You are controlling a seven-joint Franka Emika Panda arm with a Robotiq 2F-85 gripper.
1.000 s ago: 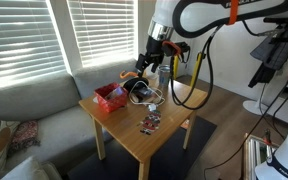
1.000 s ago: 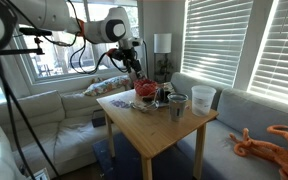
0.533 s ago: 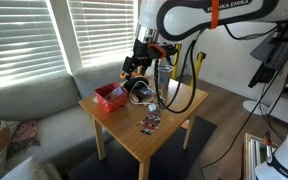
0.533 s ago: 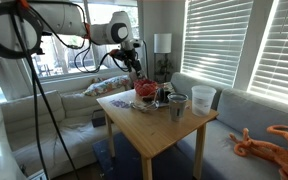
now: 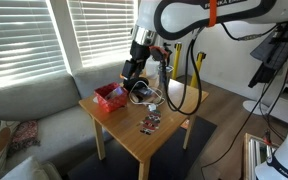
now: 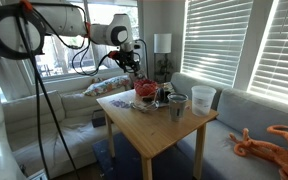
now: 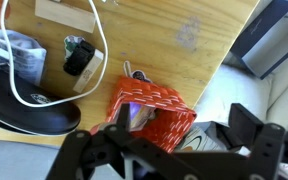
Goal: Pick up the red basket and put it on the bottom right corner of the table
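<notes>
The small red plastic basket point(image 5: 109, 96) sits on the pale wooden worktop point(image 5: 177, 115), at the corner by the grey sofa point(image 5: 34, 100), just beside a black round thing with cables point(image 5: 139, 90), and the robot's claw point(image 5: 129, 73) hangs over it with its two fingers wide apart.

Jaws (dark, blurred) partly hide the red basket point(image 7: 159, 100).

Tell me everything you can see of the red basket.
The red basket is small, shallow and rectangular, apparently plastic, with low lattice walls. It sits flat on the table near an edge. Something greyish lies inside. The end effector hovers open above it, not touching.
</notes>
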